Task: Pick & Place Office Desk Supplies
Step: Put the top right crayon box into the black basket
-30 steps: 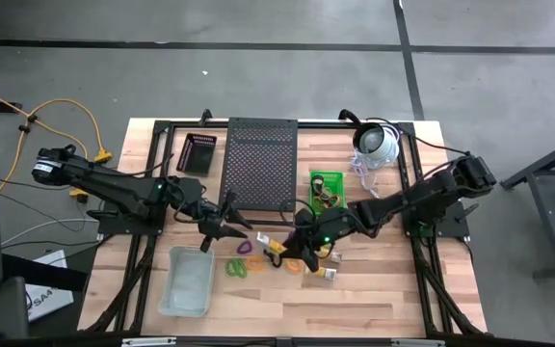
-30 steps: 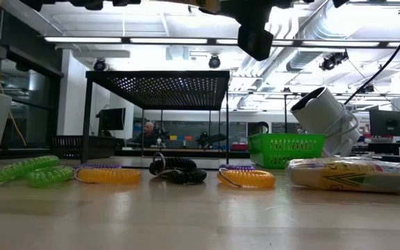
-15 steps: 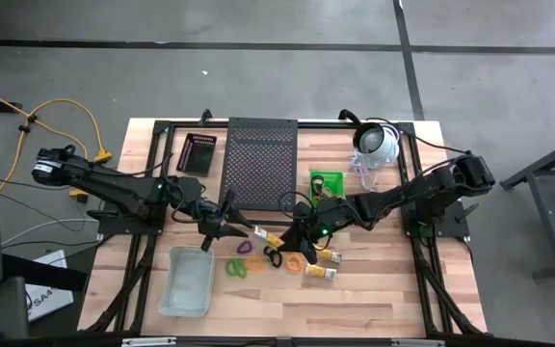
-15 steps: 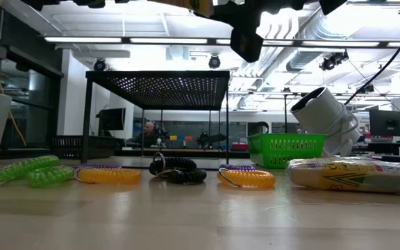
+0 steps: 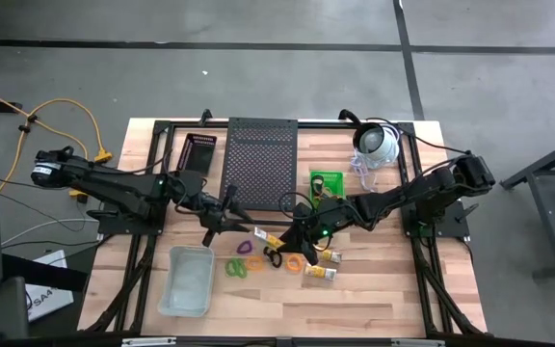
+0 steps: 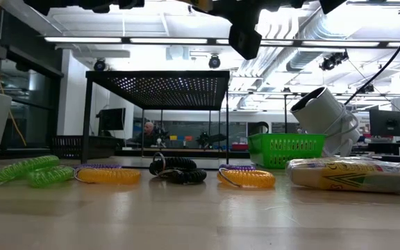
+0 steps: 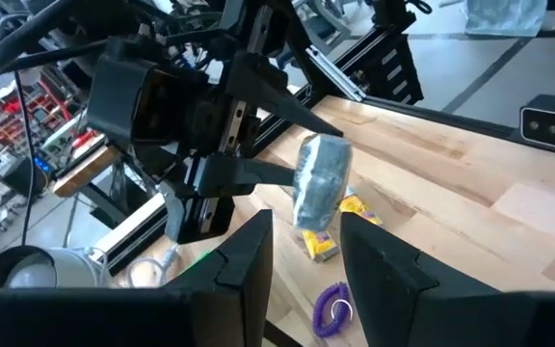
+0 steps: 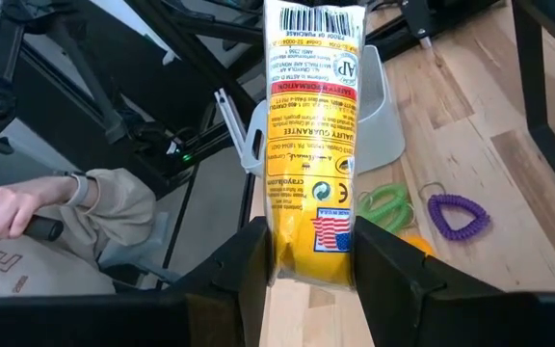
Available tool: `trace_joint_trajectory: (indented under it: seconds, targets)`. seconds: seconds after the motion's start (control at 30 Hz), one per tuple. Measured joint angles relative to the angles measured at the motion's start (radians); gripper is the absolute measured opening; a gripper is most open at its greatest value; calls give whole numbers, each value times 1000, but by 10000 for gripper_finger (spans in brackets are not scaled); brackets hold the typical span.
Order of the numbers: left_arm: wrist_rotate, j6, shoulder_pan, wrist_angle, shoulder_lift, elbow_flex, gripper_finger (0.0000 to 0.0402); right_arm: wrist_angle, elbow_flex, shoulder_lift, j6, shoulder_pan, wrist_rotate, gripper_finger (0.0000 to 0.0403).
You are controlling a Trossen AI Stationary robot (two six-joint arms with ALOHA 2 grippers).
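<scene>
My right gripper (image 5: 293, 234) is over the middle of the table, shut on a yellow-and-white packet (image 8: 311, 116). My left gripper (image 5: 224, 219) hovers open to its left, facing that packet (image 7: 320, 188) and touching nothing. On the wood below lie green loops (image 5: 236, 267), a purple loop (image 5: 242, 248), a black loop (image 5: 273, 257), two orange loops (image 5: 295, 262) and two more packets (image 5: 324, 265). The low view shows the loops (image 6: 110, 175) and a packet (image 6: 353, 173) lying flat. My right gripper pinches the packet between its two fingers (image 8: 244, 265) at the yellow end (image 8: 308, 241). The rest of the packet reaches straight out past the fingertips. The fingers slant down from the table's right. The packet is lifted clear of the table.
A clear tray (image 5: 188, 280) sits near the front left. At the far side stand a black mesh shelf (image 5: 260, 159), a small black bin (image 5: 197, 152), a green basket (image 5: 327, 185) and a white dome device (image 5: 376, 143). A person's hand and sleeve (image 8: 37, 212) show beyond the table.
My right gripper has risen with the packet and drawn a little toward the far edge and the left, then held still. The packet was already held in the air. My left gripper has edged slightly toward the far edge.
</scene>
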Motion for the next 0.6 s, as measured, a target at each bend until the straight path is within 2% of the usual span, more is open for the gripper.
trace_joint_trajectory:
  seconds: [0.33, 0.6]
  targets:
    - [31, 1, 0, 0, 0, 0, 165, 4, 0, 0, 0, 0, 1, 128]
    - [31, 1, 0, 22, 0, 0, 170, 10, 0, 0, -17, 0, 4, 128]
